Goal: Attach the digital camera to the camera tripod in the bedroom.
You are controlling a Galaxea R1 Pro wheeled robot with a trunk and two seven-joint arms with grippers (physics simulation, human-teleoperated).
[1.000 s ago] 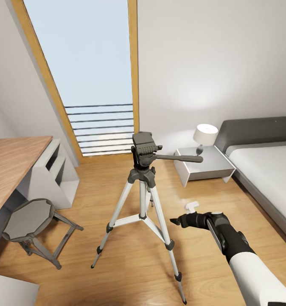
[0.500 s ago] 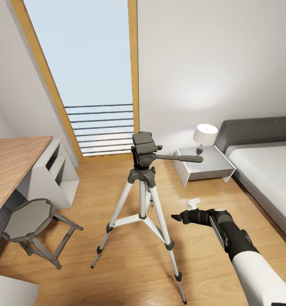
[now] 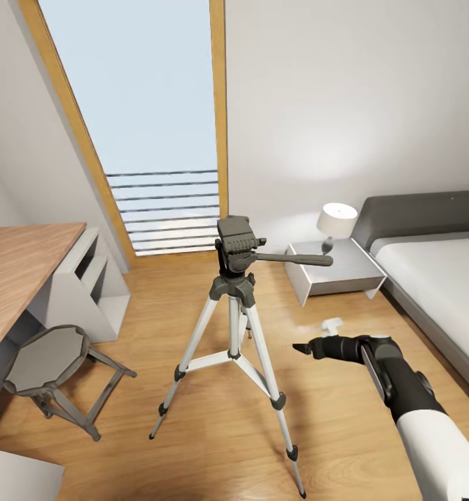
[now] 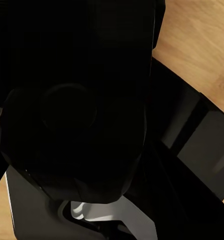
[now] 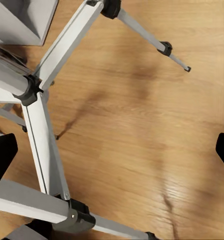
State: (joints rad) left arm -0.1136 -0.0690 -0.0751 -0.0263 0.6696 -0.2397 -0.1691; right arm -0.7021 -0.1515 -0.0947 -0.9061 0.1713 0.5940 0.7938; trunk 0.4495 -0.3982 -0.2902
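Bedroom scene, read left to right. At far left, the wood-topped desk (image 3: 22, 268) with a white cubby shelf (image 3: 88, 285) at its end and a grey stool (image 3: 50, 369) in front. At centre, the camera tripod (image 3: 236, 327) stands on the wood floor (image 3: 213, 445), legs spread, pan head bare and its long handle pointing toward the bed (image 3: 443, 292). To its right, the right gripper (image 3: 311, 346) hovers low beside the nearest tripod leg; in the right wrist view its jaws stand released, wide apart and empty, over the leg and floor. A nightstand (image 3: 335, 268) with a lamp (image 3: 336, 224) sits behind.

The left wrist view shows a dark boxy mass close to the lens, the robot's own body and base; whether the left jaws are grasping anything cannot be told.

Risk: the right arm, if swung leftward, could strike a leg and topple the tripod. The side handle obstructs approach from the right.
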